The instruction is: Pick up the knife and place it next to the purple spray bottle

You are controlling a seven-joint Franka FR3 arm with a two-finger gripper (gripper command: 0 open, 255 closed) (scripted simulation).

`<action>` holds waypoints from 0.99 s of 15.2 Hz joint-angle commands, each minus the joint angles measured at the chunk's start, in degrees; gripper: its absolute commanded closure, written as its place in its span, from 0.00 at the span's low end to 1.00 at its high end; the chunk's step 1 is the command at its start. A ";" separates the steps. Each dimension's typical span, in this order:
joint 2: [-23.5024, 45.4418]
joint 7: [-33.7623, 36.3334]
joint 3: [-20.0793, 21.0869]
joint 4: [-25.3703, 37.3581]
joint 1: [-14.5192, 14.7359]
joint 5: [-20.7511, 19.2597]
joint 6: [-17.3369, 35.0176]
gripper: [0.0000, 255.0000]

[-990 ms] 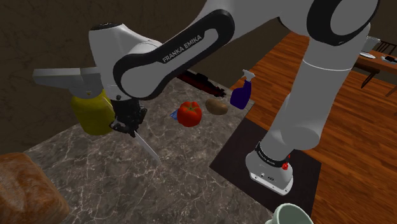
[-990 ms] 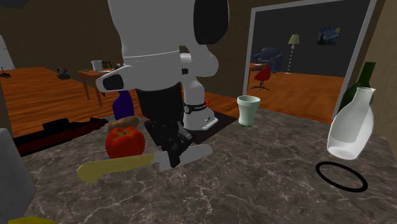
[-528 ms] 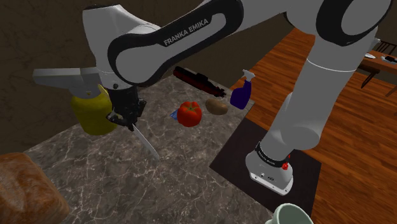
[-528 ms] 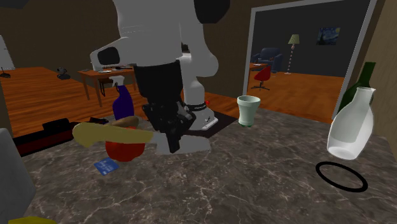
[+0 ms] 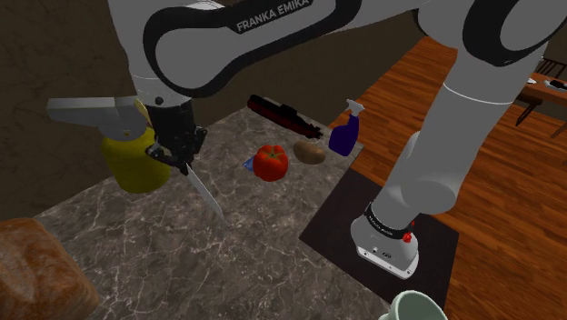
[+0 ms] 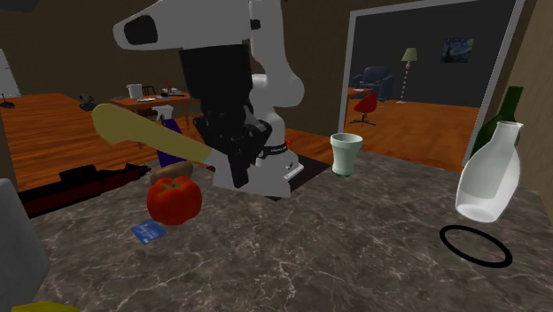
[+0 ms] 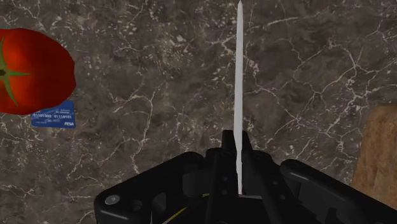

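Observation:
My black gripper (image 5: 184, 164) is shut on the knife (image 5: 205, 197), which hangs above the marble counter with its thin blade slanting down toward the counter. In the second exterior view the knife's yellow handle (image 6: 142, 133) sticks out from the gripper (image 6: 232, 168) toward that view's left, high over the tomato. The wrist view has the blade (image 7: 240, 89) edge-on, running straight out from between the closed fingers (image 7: 224, 156). The purple spray bottle (image 5: 345, 135) stands near the counter's edge toward the shoulder view's right, well away from the gripper; the handle partly covers the bottle (image 6: 170, 146).
A red tomato (image 5: 270, 162), a brown potato (image 5: 309, 152) and a blue card (image 5: 248, 164) lie between knife and bottle. A yellow jug (image 5: 134, 162) stands by the gripper. Bread (image 5: 36, 273), a green cup (image 6: 346, 152), a white vase (image 6: 489, 177) and a black ring (image 6: 476, 245) are around.
The gripper has risen off the counter with the knife in it. The handle went up and tilted, and now stands above the tomato instead of beside it.

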 commanded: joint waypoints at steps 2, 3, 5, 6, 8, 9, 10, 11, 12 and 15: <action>-0.83 -0.11 0.02 1.40 -0.09 0.38 -2.17 1.00; -1.04 -0.13 0.02 1.95 -0.12 0.47 -2.90 1.00; -1.42 -0.15 0.01 3.08 -0.16 0.62 -4.38 1.00; -1.59 -0.15 0.01 3.67 -0.18 0.69 -5.12 1.00; -1.88 -0.14 0.01 4.89 -0.22 0.81 -6.61 1.00; -2.01 -0.13 0.00 5.53 -0.23 0.86 -7.36 1.00; -2.13 -0.12 0.00 6.17 -0.25 0.90 -8.10 1.00; -2.23 -0.09 0.00 6.83 -0.26 0.94 -8.85 1.00; -2.32 -0.07 -0.01 7.50 -0.27 0.97 -9.61 1.00; -2.50 0.03 -0.01 9.61 -0.29 1.02 -11.87 1.00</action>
